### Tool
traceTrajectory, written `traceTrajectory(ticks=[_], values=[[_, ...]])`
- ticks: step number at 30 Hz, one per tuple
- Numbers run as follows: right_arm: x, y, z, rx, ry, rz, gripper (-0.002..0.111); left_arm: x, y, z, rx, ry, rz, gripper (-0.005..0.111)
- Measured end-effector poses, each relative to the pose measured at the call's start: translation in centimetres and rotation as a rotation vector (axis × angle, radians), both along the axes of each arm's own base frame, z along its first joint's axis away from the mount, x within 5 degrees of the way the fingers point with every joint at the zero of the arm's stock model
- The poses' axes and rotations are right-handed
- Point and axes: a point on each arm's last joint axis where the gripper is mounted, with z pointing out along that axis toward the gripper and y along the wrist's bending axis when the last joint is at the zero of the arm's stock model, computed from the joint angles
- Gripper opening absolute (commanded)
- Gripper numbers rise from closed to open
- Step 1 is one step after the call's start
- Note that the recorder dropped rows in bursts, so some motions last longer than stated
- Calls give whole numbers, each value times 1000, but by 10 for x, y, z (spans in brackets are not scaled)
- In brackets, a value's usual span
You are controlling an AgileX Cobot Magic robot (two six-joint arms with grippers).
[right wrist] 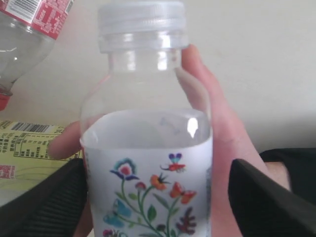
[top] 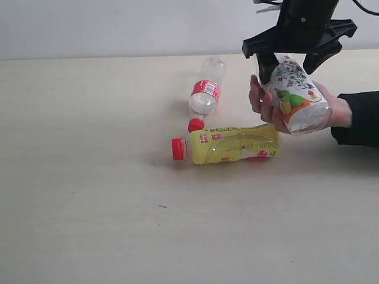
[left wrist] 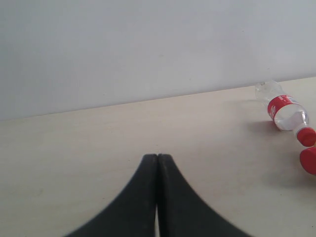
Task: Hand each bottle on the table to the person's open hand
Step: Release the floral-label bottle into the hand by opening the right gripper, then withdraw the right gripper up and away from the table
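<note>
The floral-label bottle [top: 294, 94] lies tilted in the person's open hand [top: 263, 100]. My right gripper [top: 290, 62] is open and straddles it; in the right wrist view the bottle [right wrist: 148, 163] stands between my spread fingers [right wrist: 261, 197], with a strip of palm [right wrist: 217, 128] showing beside one of them. The yellow bottle [top: 234, 144] with a red cap lies on its side on the table [top: 89, 177], just in front of the hand. The small clear bottle [top: 206, 94] with red label and cap lies behind it. My left gripper [left wrist: 157, 157] is shut and empty, far from the bottles. The green-label bottle is out of view.
The person's dark sleeve [top: 358, 118] comes in from the right edge. A pale wall [top: 118, 23] runs behind the table. The small bottle [left wrist: 286, 111] and a red cap [left wrist: 308, 160] show at the edge of the left wrist view.
</note>
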Motion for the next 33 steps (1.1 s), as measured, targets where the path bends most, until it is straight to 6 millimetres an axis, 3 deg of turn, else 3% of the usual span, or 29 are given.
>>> traceTrajectory(ticks=[8,15,17,23,24,25,26,27,28,31,33], values=[[-17,-6,38,24,-69,-3,70,0,0,0,0,0,0,0],[-49,-17,79,33,-135,42,13,0,0,0,0,0,0,0],[-71,-24,85,38,-140,56,0,0,0,0,0,0,0,0],[-155,-42,80,159,-243,195,0,0,0,0,0,0,0,0],[-185,-50,77,199,-327,214,0,0,0,0,0,0,0,0],[-200,-55,75,219,-379,217,0,0,0,0,0,0,0,0],[-230,-63,72,275,-494,219,0,0,0,0,0,0,0,0],[-242,-67,69,297,-530,218,0,0,0,0,0,0,0,0],[-271,-75,65,342,-626,224,0,0,0,0,0,0,0,0],[-317,-92,43,357,-760,247,0,0,0,0,0,0,0,0],[-331,-97,32,361,-824,276,0,0,0,0,0,0,0,0]])
